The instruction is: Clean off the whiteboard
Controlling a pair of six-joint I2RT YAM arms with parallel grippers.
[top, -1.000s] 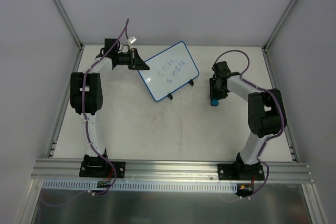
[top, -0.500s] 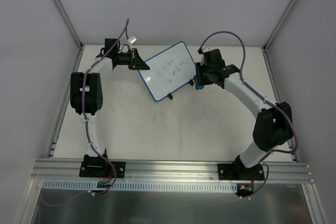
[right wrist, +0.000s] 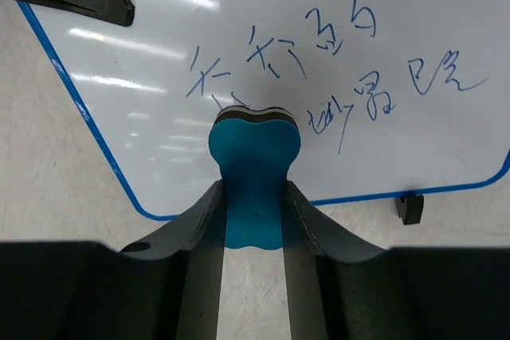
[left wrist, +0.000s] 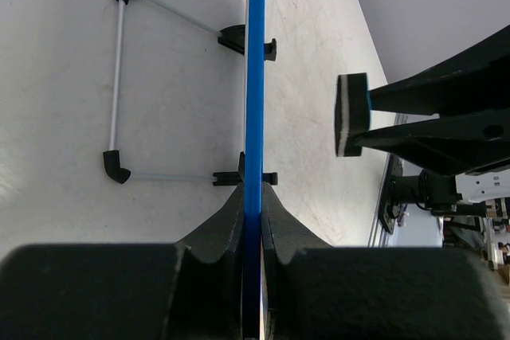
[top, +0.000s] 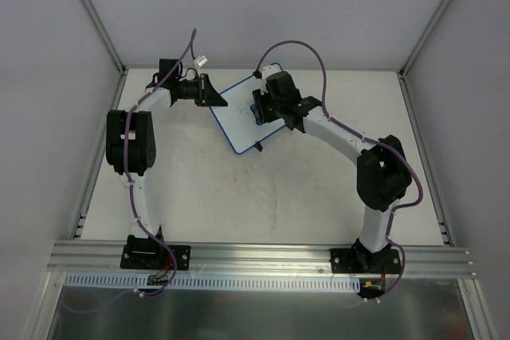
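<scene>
The whiteboard [top: 236, 119] stands tilted on its black clip feet at the back middle of the table, with blue handwriting [right wrist: 319, 69] on its face. My left gripper [top: 213, 94] is shut on its left blue rim [left wrist: 254, 117], seen edge-on in the left wrist view. My right gripper [top: 259, 109] is shut on the blue bone-shaped eraser [right wrist: 254, 173], whose head is right in front of the writing; I cannot tell whether it touches. The eraser also shows in the left wrist view [left wrist: 351, 114], a short gap from the board face.
The board's wire stand [left wrist: 119, 85] rests on the table behind it. Metal frame rails [top: 255, 259] run along the near edge and both sides. Grey walls enclose the table.
My right arm has swung left from the table's right side, carrying the eraser up to the whiteboard's face. The left arm and the board have not moved.
</scene>
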